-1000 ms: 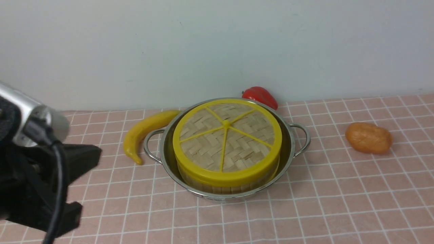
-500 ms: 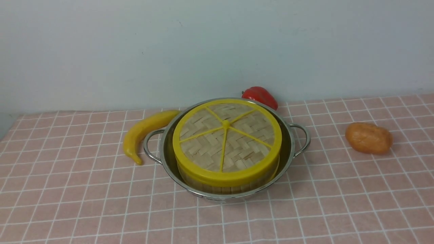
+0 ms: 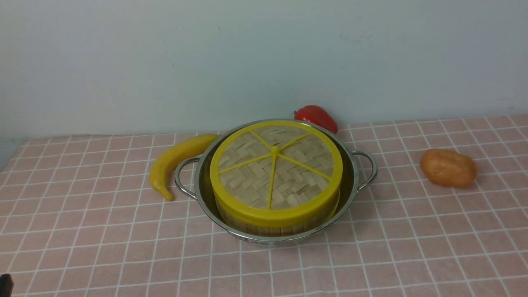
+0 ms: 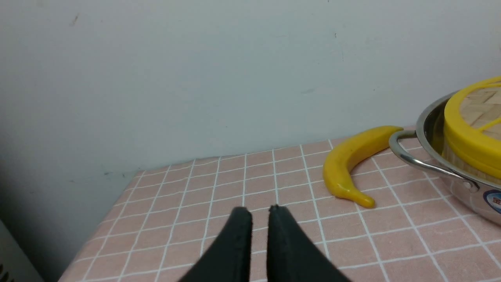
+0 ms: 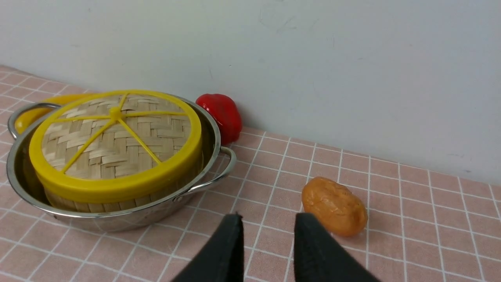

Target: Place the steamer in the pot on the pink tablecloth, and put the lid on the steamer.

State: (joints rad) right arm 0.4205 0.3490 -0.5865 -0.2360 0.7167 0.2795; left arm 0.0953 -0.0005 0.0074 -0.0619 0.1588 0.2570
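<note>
Evidently the left arm has withdrawn: a second ago its black bulk and silver wrist camera filled the near-left of the front view, half a second ago it was gone, and now only a dark sliver shows at the lower-left corner. Nothing else has shifted across the three front pictures. The pot (image 3: 274, 181) sits on the pink tablecloth (image 3: 412, 247) where it was, the steamer (image 3: 268, 229) stands inside it with its bamboo wall showing below the yellow band, and the lid (image 3: 275, 171) lies flat on the steamer, its rim closing all round as far as the front and right wrist views show. The left gripper (image 4: 258, 209), seen from its own wrist camera, hangs over bare cloth well apart from the pot, its fingers (image 4: 238, 235) drawn nearly together with only a thin slit between them and nothing held. The right gripper (image 5: 266, 217) is likewise clear of the pot, high above the table and well short of the brown potato-like item (image 5: 334, 205), its fingers (image 5: 229, 243) parted by a moderate gap and empty. A yellow banana (image 3: 175, 159) lies just beside the pot's left handle and a red pepper (image 3: 317, 116) just behind the pot; whether either touches it cannot be told. Judgement: both required placements appear complete, and the retreat reads as the closing move, with no further handling called for. The only residual concern is that the lid's far edge is not fully verifiable from these angles.
</note>
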